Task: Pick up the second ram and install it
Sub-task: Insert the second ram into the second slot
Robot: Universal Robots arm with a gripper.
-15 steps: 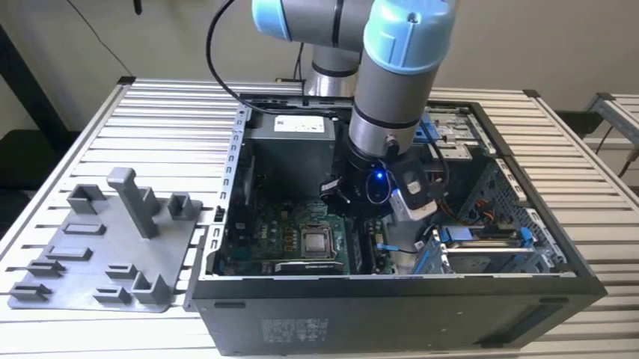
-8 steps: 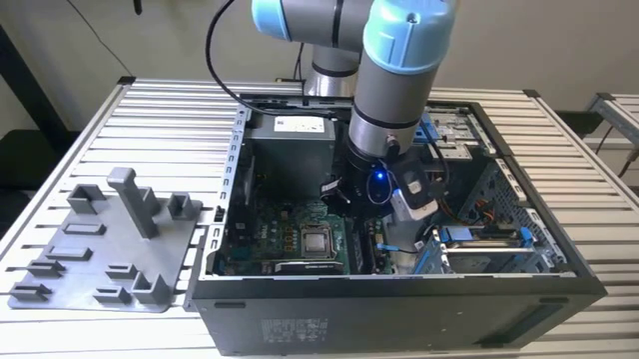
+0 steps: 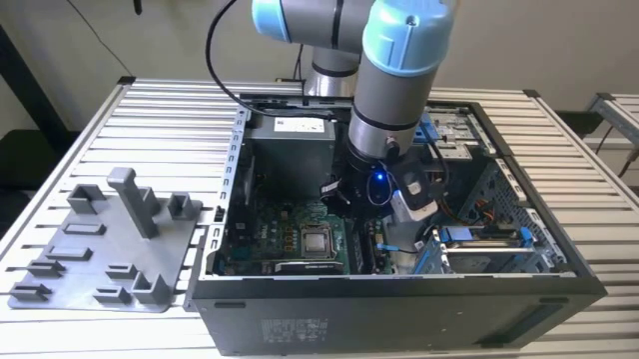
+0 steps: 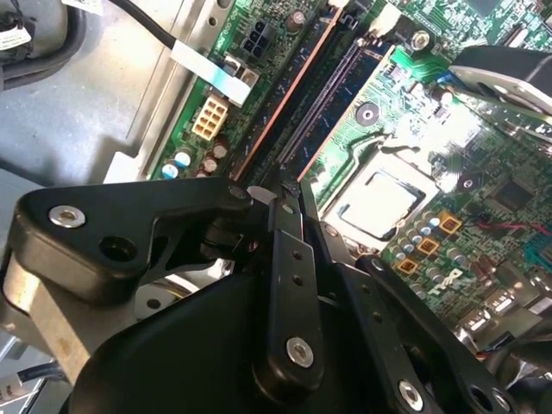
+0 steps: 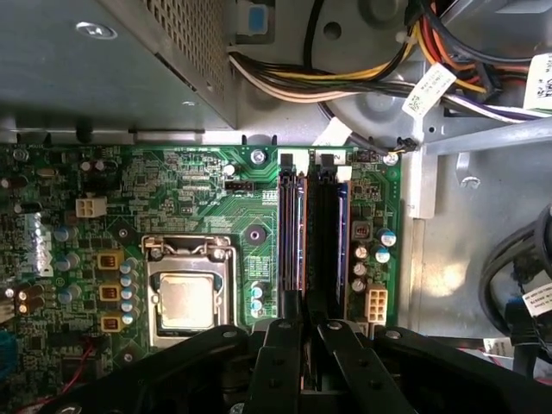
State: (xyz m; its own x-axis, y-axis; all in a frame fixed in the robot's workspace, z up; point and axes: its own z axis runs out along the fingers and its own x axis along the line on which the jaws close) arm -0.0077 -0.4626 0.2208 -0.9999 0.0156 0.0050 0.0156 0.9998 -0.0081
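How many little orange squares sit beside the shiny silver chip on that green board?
3. The orange squares form a row beside the silver chip in the first wrist view: one end, the middle, the other end. Others may be hidden.

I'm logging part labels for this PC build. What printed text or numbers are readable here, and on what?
No text can be read.
White sticker on the power supply: print too small.
Sticker on the case front: blurred.
White cable tags: barcode-like marks, unreadable.
Motherboard markings: too fine to read.
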